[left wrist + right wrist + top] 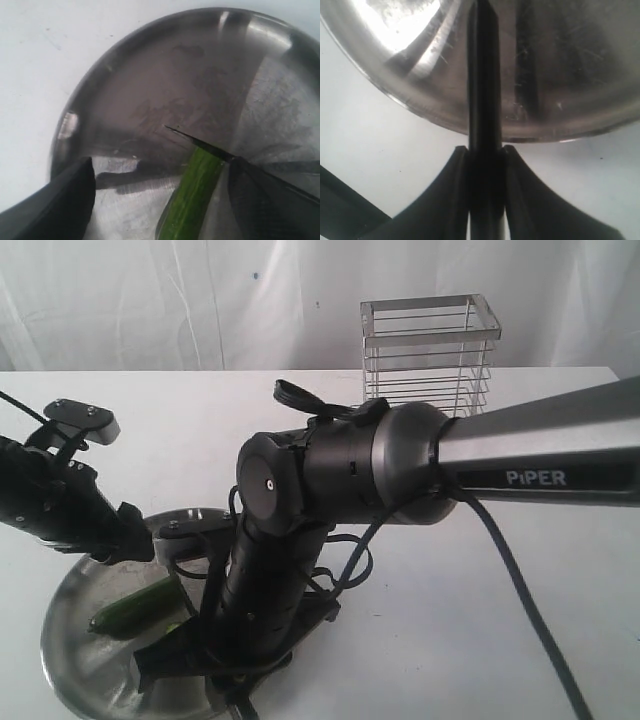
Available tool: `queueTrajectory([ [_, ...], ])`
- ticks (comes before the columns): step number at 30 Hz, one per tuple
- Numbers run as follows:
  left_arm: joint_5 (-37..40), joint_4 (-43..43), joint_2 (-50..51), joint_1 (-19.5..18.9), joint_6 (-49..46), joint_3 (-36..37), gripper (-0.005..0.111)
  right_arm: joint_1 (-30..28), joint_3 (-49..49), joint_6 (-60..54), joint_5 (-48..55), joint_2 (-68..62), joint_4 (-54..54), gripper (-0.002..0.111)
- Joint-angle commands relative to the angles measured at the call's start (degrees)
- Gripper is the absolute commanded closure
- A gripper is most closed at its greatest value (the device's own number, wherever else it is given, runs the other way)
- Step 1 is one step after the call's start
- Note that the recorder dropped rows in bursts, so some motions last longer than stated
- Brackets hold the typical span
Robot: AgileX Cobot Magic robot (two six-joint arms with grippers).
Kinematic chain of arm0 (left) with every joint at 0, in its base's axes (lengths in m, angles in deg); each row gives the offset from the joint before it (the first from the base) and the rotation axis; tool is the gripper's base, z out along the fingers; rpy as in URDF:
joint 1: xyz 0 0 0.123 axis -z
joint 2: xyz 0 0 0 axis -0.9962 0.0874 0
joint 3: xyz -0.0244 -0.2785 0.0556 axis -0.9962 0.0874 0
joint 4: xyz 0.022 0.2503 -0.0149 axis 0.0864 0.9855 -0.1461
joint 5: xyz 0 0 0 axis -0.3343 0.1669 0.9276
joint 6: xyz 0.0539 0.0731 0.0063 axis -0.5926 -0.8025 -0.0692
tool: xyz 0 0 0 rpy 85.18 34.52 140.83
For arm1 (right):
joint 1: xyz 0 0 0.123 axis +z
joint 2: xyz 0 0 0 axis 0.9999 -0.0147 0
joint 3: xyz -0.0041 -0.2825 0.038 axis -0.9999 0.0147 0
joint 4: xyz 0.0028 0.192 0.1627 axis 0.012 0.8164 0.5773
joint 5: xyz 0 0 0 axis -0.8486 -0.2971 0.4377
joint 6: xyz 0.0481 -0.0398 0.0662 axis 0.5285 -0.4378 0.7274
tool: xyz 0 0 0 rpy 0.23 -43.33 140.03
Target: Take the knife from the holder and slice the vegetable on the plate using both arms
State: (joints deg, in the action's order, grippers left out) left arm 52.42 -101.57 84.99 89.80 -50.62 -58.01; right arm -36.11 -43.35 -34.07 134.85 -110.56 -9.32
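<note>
The vegetable lies on the steel plate at the front left. In the left wrist view the vegetable sits between the wide-apart fingers of my open left gripper, nearer one finger, and neither finger presses on it. The knife's thin black blade crosses the vegetable's far end. My right gripper is shut on the knife's handle, and the knife reaches out over the plate's rim. The left gripper hangs low over the plate.
The wire holder stands at the back of the white table, with nothing showing inside it. The bulky right arm reaches across the middle and hides the plate's right part. Its black cable hangs over the table.
</note>
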Motion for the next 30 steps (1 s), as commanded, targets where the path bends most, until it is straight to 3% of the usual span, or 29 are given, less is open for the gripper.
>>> queueTrajectory([
  [1,-0.2,-0.7,1.0,0.6,-0.3,-0.2,0.032,0.0,0.0,-0.7,-0.4,-0.9,0.0,0.093],
  [30,-2.5,-1.9,1.0,0.6,-0.6,-0.2,0.032,0.0,-0.1,-1.5,0.2,-3.4,0.0,0.093],
])
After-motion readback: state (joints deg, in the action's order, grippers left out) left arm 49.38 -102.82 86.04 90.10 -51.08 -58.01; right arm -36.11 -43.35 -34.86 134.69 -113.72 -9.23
